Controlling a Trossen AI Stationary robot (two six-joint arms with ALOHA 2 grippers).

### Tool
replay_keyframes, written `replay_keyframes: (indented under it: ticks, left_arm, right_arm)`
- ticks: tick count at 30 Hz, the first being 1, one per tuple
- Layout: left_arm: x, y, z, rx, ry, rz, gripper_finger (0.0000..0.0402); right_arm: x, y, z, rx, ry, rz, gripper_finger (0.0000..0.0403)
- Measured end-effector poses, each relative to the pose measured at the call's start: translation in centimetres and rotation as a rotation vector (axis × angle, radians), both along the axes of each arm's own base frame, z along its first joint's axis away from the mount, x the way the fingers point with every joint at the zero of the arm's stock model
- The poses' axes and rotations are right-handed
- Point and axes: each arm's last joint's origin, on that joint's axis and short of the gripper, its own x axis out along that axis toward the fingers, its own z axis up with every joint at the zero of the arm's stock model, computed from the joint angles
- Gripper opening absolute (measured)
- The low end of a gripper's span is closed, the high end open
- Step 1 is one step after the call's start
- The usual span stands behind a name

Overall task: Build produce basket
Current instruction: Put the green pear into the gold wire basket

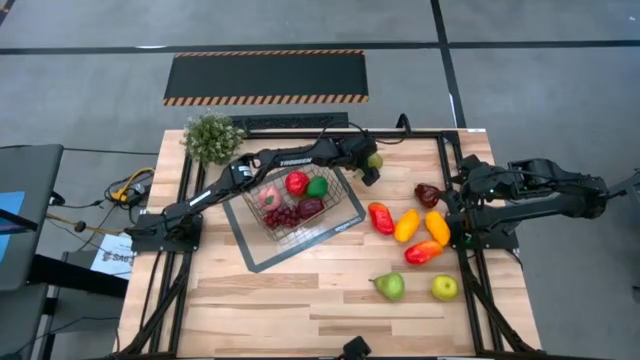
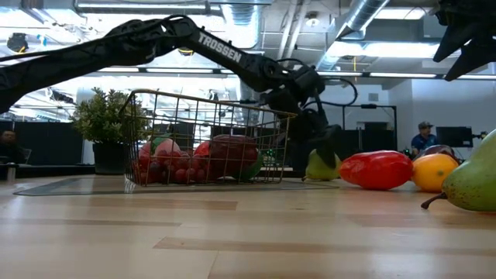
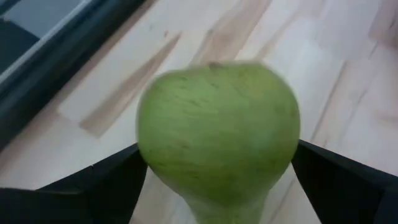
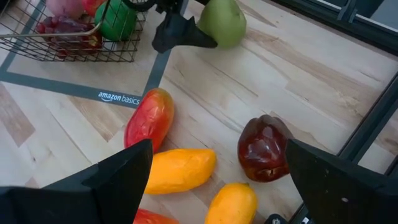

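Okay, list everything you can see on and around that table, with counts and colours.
basket: one, gold-brown wire, on a grey tray, table's middle
produce in basket: five, red, green, pink, dark red, purple grapes
far pear: one, green, just right of the basket
loose produce: seven, two red, two orange-yellow, one dark red, one green pear, one yellow-green apple, right of basket
potted plant: one, green, table's far left corner
mat: one, black, striped edges, floor beyond table
left gripper: one, dark, at the far pear
right gripper: one, dark, fingers open, table's right side

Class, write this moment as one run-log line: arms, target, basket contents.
left gripper: around green pear, beside basket | right gripper: open, waiting | basket: grapes, red and green pieces
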Motion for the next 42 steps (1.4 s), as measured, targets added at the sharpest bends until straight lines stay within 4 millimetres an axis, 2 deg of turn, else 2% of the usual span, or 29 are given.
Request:
replay_keyframes:
  ticks: [9, 16, 20, 23, 25, 30, 36, 38, 42]
  left_arm:
    - [-0.2, 0.4, 0.0, -0.009, -0.003, 0.015, 0.0266]
    - [-0.3, 0.4, 0.0, -0.066, -0.014, 0.068, 0.0263]
    - [-0.2, 0.1, 1.2, -0.123, -0.027, 0.075, 0.0263]
    - [-0.5, -0.6, 3.0, -0.136, -0.035, 0.070, 0.0263]
    - [-0.9, -1.2, 5.0, -0.135, -0.045, 0.062, 0.0263]
    - [-3.2, -3.1, 12.0, -0.103, -0.073, 0.021, 0.0263]
    - [-7.7, -6.2, 19.5, -0.024, -0.026, -0.008, 0.0272]
    - [-9.3, -7.3, 21.3, -0.017, 0.003, -0.014, 0.0267]
    - [-13.0, -9.7, 23.6, -0.018, 0.150, -0.012, 0.0262]
  right_arm:
    - [0.0, 0.0, 0.0, -0.001, 0.001, 0.001, 0.0385]
    - [0.0, 0.0, 0.0, -0.001, 0.002, 0.001, 0.0385]
    - [0.0, 0.0, 0.0, -0.001, 0.002, 0.001, 0.0385]
    - [0.0, 0.0, 0.0, -0.001, 0.003, 0.002, 0.0385]
    - [0.0, 0.0, 0.0, -0.002, 0.006, 0.002, 0.0385]
    - [-0.1, 0.0, -0.1, -0.002, 0.011, 0.003, 0.0385]
    - [-0.1, 0.0, -0.1, -0.014, 0.020, 0.018, 0.0385]
    - [-0.1, 0.0, -0.1, -0.016, 0.021, 0.021, 0.0385]
    - [-0.1, 0.0, -0.1, -0.016, 0.021, 0.021, 0.0385]
